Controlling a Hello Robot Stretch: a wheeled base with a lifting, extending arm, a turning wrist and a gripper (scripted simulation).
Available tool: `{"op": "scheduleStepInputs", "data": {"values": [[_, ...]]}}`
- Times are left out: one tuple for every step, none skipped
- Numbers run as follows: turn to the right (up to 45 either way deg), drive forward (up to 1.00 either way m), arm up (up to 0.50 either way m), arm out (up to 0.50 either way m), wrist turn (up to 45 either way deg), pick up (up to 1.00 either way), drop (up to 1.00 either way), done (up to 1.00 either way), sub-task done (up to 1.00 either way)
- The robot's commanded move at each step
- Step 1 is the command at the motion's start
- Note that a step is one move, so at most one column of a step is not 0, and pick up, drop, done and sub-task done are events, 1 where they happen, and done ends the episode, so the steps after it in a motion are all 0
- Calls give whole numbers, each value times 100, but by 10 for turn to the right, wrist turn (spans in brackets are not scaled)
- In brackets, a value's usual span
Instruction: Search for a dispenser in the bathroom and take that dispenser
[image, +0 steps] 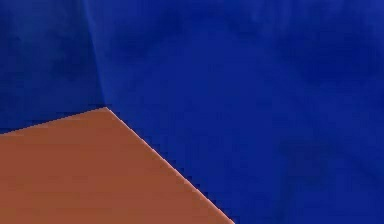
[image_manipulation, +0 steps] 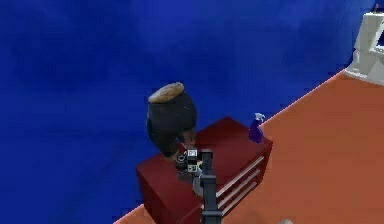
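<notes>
The dispenser (image_manipulation: 257, 128), a small blue bottle, stands on the right end of a red chest (image_manipulation: 232, 168), close to its edge. A black pot (image_manipulation: 170, 115) sits on the left part, apart from the bottle. The claw (image_manipulation: 184, 161) shows in front of the pot, at the end of the arm (image_manipulation: 210, 200). I cannot tell its state or whether it holds anything. The risk, as I judge it, is that a reach from here meets the pot instead, or a sideways nudge tips the bottle off the edge.
</notes>
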Motion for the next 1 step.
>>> {"op": "scheduleStepInputs", "data": {"values": [[0,0,-30,0,0,0,0,0,0]]}}
